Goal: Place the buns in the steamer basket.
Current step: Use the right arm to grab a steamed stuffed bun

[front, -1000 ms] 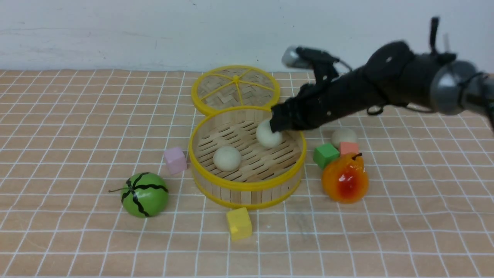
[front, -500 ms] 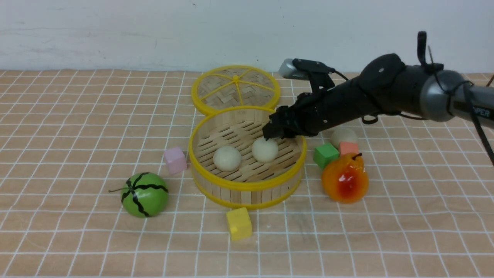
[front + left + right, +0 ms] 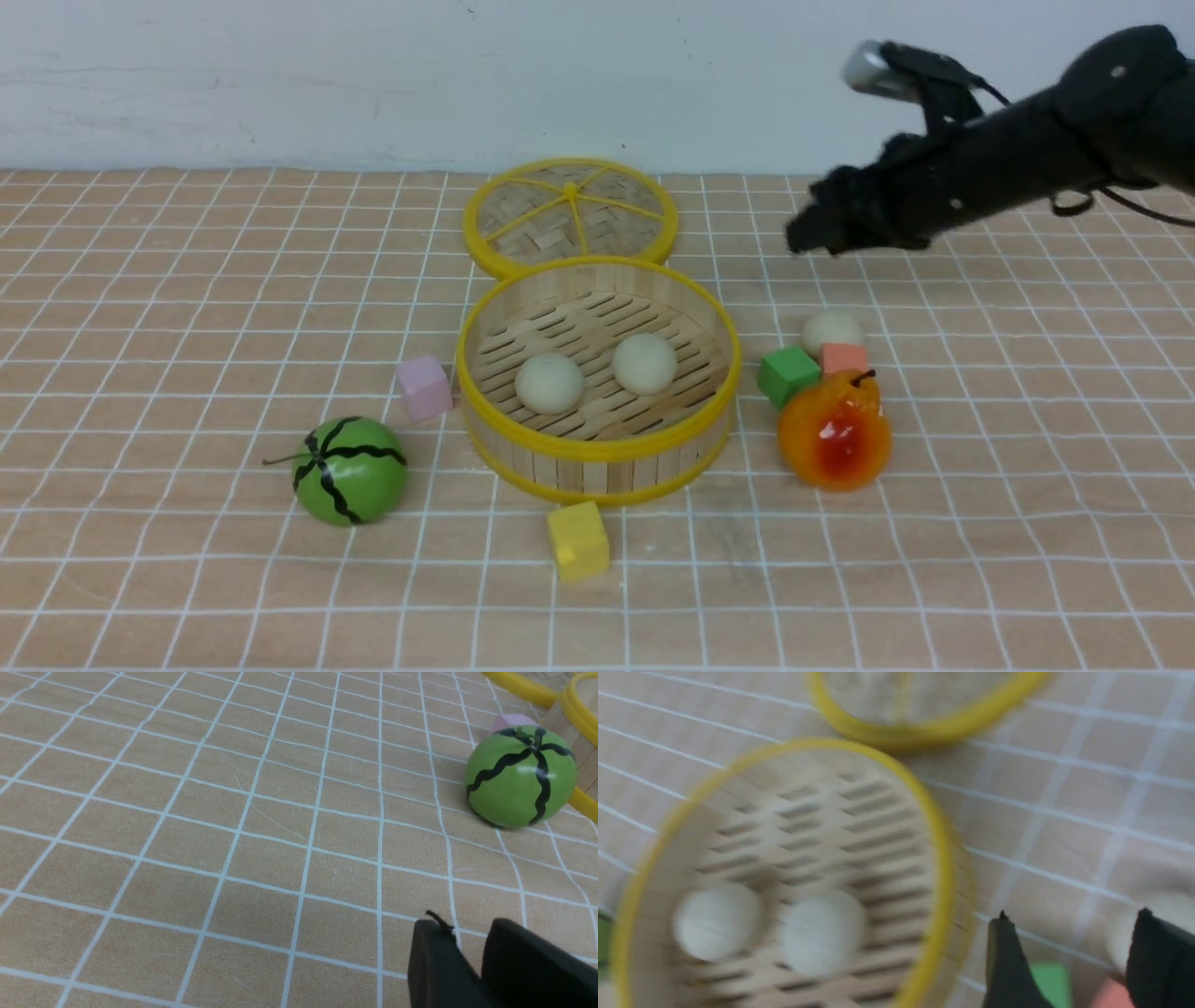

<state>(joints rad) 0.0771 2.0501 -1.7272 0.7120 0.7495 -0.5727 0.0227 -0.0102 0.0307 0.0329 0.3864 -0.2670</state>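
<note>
The steamer basket (image 3: 597, 443) stands mid-table with two cream buns (image 3: 550, 383) (image 3: 644, 363) on its slatted floor; both show blurred in the right wrist view (image 3: 717, 919) (image 3: 822, 931). A third bun (image 3: 832, 329) lies on the cloth right of the basket, behind a salmon cube. My right gripper (image 3: 805, 233) hangs open and empty in the air above and behind that bun; its open jaws show in the right wrist view (image 3: 1069, 933). My left gripper (image 3: 467, 933) is part open and empty, low over the cloth near the green melon.
The flat woven lid (image 3: 570, 217) lies behind the basket. A green cube (image 3: 787, 374), salmon cube (image 3: 844, 358) and orange pear (image 3: 834, 429) crowd the third bun. A pink cube (image 3: 425, 386), green melon (image 3: 350, 469) and yellow cube (image 3: 578, 539) sit around the basket.
My right gripper let a bun go into the basket, then rose and swung right, out over the third bun. The bun settled beside the first one.
</note>
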